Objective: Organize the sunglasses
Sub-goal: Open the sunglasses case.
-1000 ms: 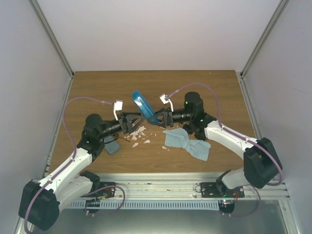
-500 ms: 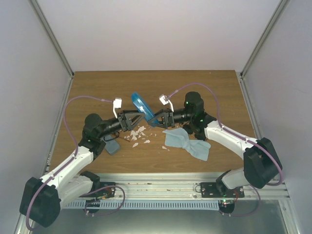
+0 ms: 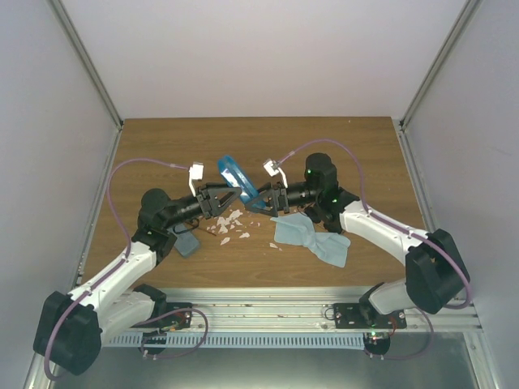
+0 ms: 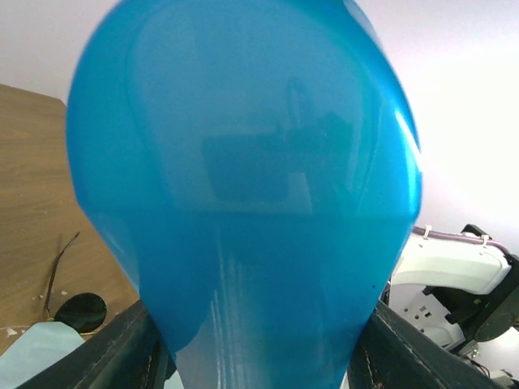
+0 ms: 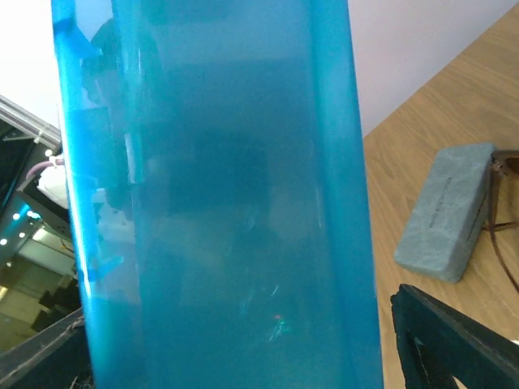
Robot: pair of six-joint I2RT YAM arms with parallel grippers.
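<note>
Case changing hands: left gripper has clamped onto it, right gripper jaws now spread, letting go (sunglasses not yet packed). Opening case likely next.

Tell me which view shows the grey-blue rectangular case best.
Right wrist: the grey-blue rectangular case lies close and unblocked. Top external shows it small, partly under the left arm. Left wrist misses it.

Robot lab cell: white panels, aluminium rails around a wooden table.
</note>
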